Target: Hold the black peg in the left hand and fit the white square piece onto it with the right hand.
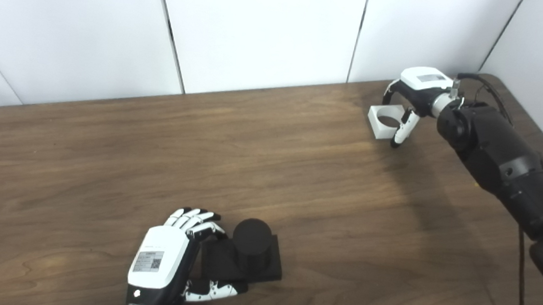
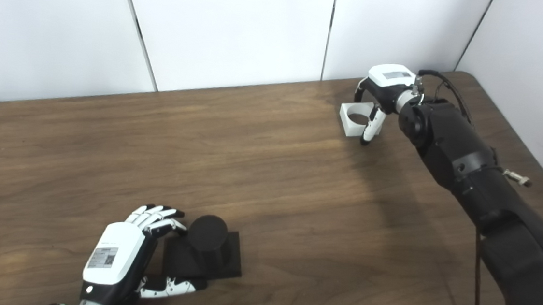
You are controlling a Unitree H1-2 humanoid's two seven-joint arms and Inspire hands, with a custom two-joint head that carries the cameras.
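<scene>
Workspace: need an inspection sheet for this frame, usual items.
Surface: brown wood-grain table, bare apart from the job's things.
Job's things: black peg upright on its square base, near edge; white square piece with a round hole, far right.
Clutter: nothing seen.
Hands: left hand at the peg's base, fingers curled beside it, firm grasp unclear; right hand over the white piece, fingers around it, contact unclear.
Cables: black cable looping at the right wrist.
Surroundings: white wall panels behind.

Brown wood-grain desk (image 1: pixel 165 144) (dark, glossy) running edge to edge; white wall panels (image 1: pixel 261 30) along its far edge.
</scene>
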